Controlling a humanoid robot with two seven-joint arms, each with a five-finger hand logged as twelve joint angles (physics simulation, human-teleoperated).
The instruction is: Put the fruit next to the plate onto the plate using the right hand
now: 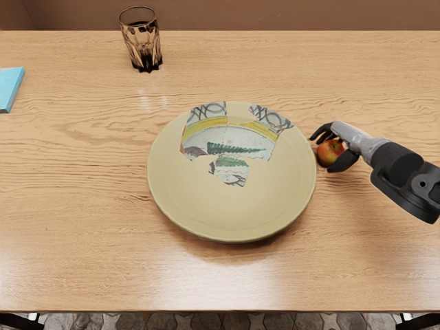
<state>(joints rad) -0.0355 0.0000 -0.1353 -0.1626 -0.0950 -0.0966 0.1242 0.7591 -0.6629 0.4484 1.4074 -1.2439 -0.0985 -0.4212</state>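
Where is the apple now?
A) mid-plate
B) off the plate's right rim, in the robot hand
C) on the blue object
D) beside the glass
B: the apple sits just right of the plate, with the right robot hand curled around it.

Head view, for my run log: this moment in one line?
right hand: shut on small red-yellow apple | apple: beside round beige patterned plate | left hand: not in view | step: apple not yet on plate
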